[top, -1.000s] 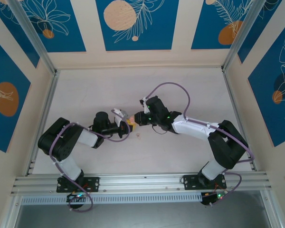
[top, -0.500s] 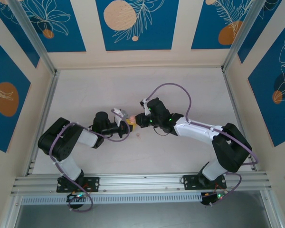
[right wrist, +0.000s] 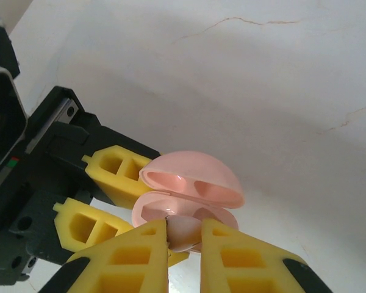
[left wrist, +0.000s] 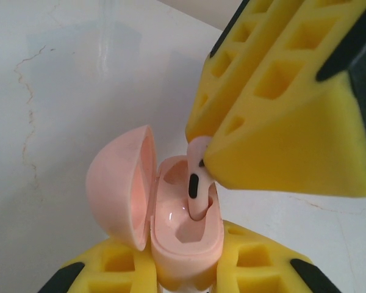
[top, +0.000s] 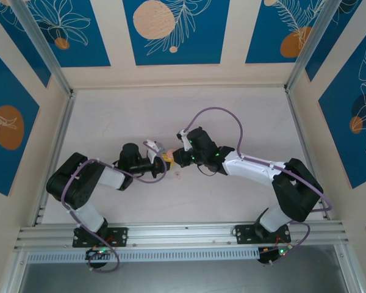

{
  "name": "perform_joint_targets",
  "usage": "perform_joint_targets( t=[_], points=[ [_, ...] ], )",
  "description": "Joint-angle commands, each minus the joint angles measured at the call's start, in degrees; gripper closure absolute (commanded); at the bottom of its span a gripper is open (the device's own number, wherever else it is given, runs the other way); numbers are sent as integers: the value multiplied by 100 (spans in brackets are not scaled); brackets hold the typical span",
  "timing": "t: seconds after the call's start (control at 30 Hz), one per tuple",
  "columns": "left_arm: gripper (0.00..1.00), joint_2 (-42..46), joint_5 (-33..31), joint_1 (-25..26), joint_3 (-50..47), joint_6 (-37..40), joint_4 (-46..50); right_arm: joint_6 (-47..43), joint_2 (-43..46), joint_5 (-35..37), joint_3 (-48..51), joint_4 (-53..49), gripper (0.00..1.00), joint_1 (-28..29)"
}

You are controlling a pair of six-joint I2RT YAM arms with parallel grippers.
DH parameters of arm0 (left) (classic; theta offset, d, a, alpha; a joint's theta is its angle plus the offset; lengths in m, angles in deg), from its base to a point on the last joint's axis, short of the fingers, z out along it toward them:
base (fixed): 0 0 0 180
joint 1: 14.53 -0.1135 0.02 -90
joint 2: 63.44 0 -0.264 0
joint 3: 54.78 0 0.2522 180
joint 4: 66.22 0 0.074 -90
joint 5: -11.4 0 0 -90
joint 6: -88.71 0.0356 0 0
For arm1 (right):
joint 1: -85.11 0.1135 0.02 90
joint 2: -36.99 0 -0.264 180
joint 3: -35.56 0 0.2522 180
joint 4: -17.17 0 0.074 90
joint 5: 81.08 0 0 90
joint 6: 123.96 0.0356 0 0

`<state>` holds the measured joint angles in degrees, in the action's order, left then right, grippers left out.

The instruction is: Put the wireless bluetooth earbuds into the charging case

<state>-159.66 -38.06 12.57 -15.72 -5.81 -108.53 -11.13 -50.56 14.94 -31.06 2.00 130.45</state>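
Observation:
A pale pink charging case stands with its lid swung open, and my left gripper is shut on its base. Above it, my right gripper is shut on a pale pink earbud. In the left wrist view the earbud's stem dips toward the case's near slot, while the far slot holds nothing. In the top view both grippers meet at mid-table, the left gripper touching the case from the left and the right gripper from the right.
A tiny pale speck lies on the white table just in front of the grippers. Low walls with blue panels ring the table, and a metal rail runs along the near edge.
My right arm has edged left and a little forward, bringing the earbud closer over the case. The left arm holds almost still.

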Motion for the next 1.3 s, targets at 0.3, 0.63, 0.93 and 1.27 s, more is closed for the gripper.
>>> perform_joint_targets(
  t=[0.3, 0.63, 0.93, 1.27],
  points=[
    [83, 311, 480, 50, 115, 340, -141, -939, 5, -876, -275, -406, 78, -58],
    [83, 446, 486, 50, 168, 390, 50, -552, 78, -1639, -295, -230, 66, -313],
    [83, 460, 504, 50, 149, 407, 35, -386, 458, -1604, -348, -407, 58, -479],
    [83, 526, 632, 50, 75, 693, 53, -121, 1130, -2030, -216, -509, 49, -722]
  ],
)
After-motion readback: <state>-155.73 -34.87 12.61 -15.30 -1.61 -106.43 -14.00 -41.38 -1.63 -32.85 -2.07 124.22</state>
